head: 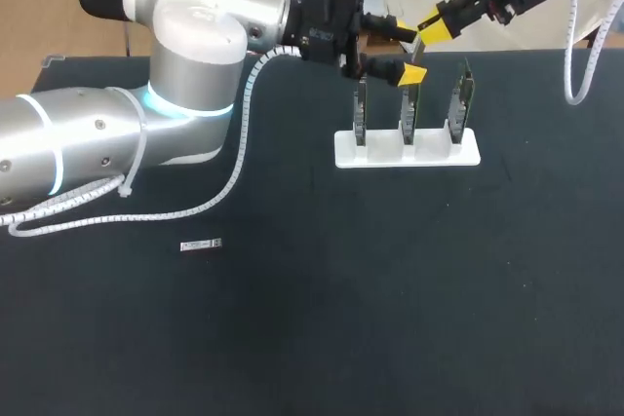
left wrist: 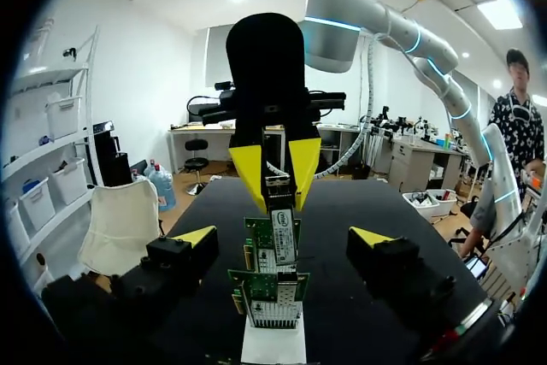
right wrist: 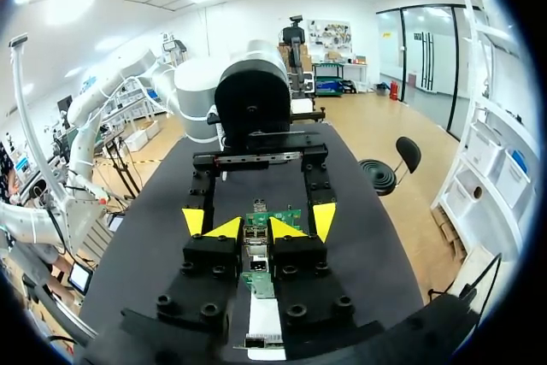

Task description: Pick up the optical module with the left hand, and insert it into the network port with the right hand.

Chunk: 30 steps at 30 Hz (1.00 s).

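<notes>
**Module meets card:** Above the white three-slot stand (head: 408, 150) near the far edge of the black counter (head: 322, 319), the right tool (head: 426, 36) pinches a small silver optical module (left wrist: 276, 185). Its tips are closed on the module's two sides, holding it end-down over the top edge of the middle upright green network card (head: 409, 109). The grip appears chosen to line the module up with the port, which the yellow tips hide. The left tool (head: 408, 49) hangs level beside it, fingers spread wide either side of the card row and gripping nothing, seemingly leaving room for the insertion. A second small silver bar (head: 202, 245), possibly a spare module, lies flat well apart, toward the counter's left edge. The stand seems meant to present the cards' top edges to a tool descending from above.
</notes>
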Each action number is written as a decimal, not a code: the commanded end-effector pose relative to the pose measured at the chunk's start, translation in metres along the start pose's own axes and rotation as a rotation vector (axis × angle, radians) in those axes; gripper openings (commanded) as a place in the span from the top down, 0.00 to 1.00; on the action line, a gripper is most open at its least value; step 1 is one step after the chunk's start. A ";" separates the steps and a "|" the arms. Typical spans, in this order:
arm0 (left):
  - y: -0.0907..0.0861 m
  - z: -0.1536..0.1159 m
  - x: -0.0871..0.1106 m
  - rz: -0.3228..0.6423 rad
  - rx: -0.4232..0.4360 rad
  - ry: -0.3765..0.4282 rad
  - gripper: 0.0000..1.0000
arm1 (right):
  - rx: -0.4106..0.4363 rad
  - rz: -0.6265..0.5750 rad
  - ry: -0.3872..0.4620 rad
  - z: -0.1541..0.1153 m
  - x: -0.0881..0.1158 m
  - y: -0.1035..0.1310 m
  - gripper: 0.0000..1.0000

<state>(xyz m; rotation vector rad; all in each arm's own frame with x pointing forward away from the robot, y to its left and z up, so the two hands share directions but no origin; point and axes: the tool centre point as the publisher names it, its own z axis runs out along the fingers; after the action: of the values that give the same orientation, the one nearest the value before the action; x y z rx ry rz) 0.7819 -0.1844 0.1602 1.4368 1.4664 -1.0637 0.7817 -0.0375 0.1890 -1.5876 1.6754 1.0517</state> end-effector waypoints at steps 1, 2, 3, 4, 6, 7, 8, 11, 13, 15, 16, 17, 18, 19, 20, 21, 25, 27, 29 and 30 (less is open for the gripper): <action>0.000 -0.005 -0.002 -0.004 -0.013 0.020 0.00 | 0.003 -0.003 -0.003 0.000 0.001 0.001 1.00; -0.001 -0.006 -0.001 -0.002 -0.018 0.021 0.00 | 0.003 -0.003 -0.003 0.000 0.001 0.001 1.00; -0.001 -0.008 -0.001 -0.003 -0.023 0.031 0.00 | 0.004 -0.003 -0.003 0.000 0.001 0.001 1.00; -0.001 -0.009 -0.001 -0.001 -0.025 0.045 0.00 | 0.003 -0.003 -0.004 0.000 0.001 0.001 1.00; -0.002 -0.012 0.000 0.005 -0.027 0.064 0.00 | 0.003 -0.003 -0.004 0.000 0.001 0.000 1.00; -0.003 -0.013 0.000 0.008 -0.029 0.075 0.00 | 0.003 -0.003 -0.004 0.000 0.001 0.000 1.00; -0.003 -0.015 0.001 0.007 -0.032 0.081 0.00 | 0.002 -0.003 -0.005 0.000 0.001 0.000 1.00; -0.004 -0.020 0.004 0.005 -0.037 0.112 0.00 | 0.003 -0.003 -0.006 0.000 0.001 0.000 1.00; -0.004 -0.022 0.005 0.001 -0.040 0.117 0.00 | 0.004 -0.003 -0.006 0.000 0.001 0.000 1.00; -0.005 -0.023 0.007 -0.010 -0.048 0.127 0.00 | 0.004 -0.003 -0.006 0.000 0.001 0.000 1.00; -0.005 -0.024 0.007 -0.013 -0.048 0.133 0.00 | 0.005 -0.003 -0.006 0.000 0.001 0.000 1.00; -0.005 -0.024 0.009 -0.014 -0.046 0.134 0.00 | 0.005 -0.002 -0.006 0.000 0.001 -0.001 1.00; -0.005 -0.024 0.009 -0.015 -0.045 0.134 0.00 | 0.005 -0.002 -0.007 0.000 0.001 -0.001 1.00; -0.005 -0.024 0.010 -0.017 -0.040 0.141 0.00 | 0.006 -0.003 -0.007 0.000 0.001 -0.001 1.00; -0.004 -0.024 0.010 -0.013 -0.036 0.147 0.00 | 0.007 -0.002 -0.007 0.000 0.001 -0.001 1.00; -0.004 -0.023 0.010 -0.011 -0.035 0.149 0.00 | 0.007 -0.002 -0.008 0.000 0.001 -0.001 1.00; -0.003 -0.020 0.011 0.002 -0.024 0.183 0.00 | 0.009 -0.002 -0.007 0.000 0.001 -0.001 1.00; -0.002 -0.019 0.011 0.005 -0.020 0.192 0.00 | 0.010 -0.001 -0.007 0.000 0.001 -0.002 1.00; -0.001 -0.018 0.012 0.004 -0.019 0.193 0.00 | 0.010 -0.001 -0.006 -0.001 0.002 -0.002 1.00; -0.001 -0.018 0.012 0.003 -0.018 0.194 0.00 | 0.010 -0.001 -0.006 -0.001 0.002 -0.002 1.00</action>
<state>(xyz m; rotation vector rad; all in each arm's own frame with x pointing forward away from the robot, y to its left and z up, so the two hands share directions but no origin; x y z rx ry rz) 0.7743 -0.1606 0.1549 1.5510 1.6023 -0.9202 0.7842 -0.0387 0.1881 -1.5785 1.6752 1.0469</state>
